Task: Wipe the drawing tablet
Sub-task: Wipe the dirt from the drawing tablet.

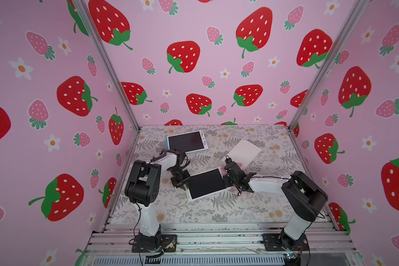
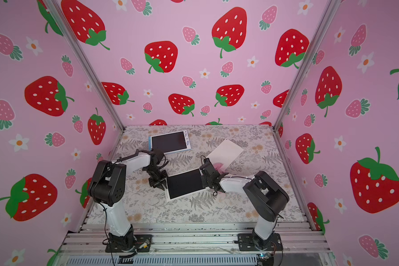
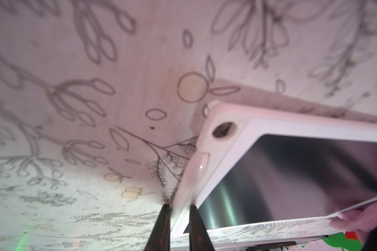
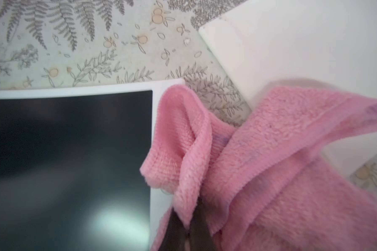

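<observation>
Right pincer (image 4: 187, 226) is clamping a bunched pink cloth (image 4: 270, 152) at the right border of the drawing tablet (image 1: 206, 183), while the left pincer (image 3: 179, 217) is pinching the opposite white bezel and steadying it. To wipe well, the cloth should be pressing flat and sweeping the dark screen in overlapping passes (its loose tail is draping over the white sheet (image 1: 242, 150) and may snag). That tablet is lying mid-table (image 1: 251, 207) between both arms, its screen looking dark, unmarked and glare-streaked.
</observation>
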